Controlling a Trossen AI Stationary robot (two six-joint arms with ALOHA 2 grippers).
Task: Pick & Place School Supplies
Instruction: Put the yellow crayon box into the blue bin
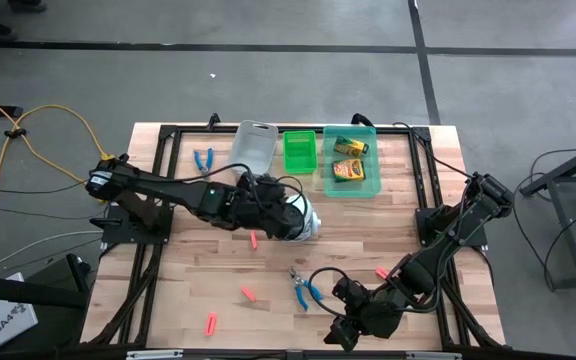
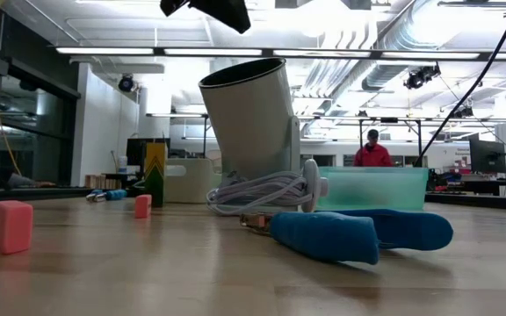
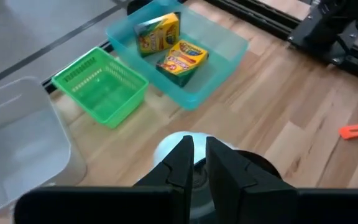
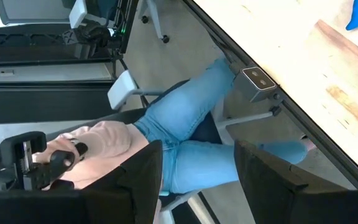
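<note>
Nearest target: pliers, lower centre, just left of my right gripper.
Handles: pointing right.
Right fingers: apart, empty.
Left gripper: nearly together over the round white object.

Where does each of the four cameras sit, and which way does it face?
High: overhead, facing straight down on the table; both arms show.
Low: at tabletop height, facing level past blue pliers into the room; an arm part shows at top.
Left wrist: on the left arm, facing the teal bin; left tool nearly closed.
Right wrist: on the right arm, facing past the table edge at a seated person; right tool open.
Shared: high and left wrist both show the teal bin.
</note>
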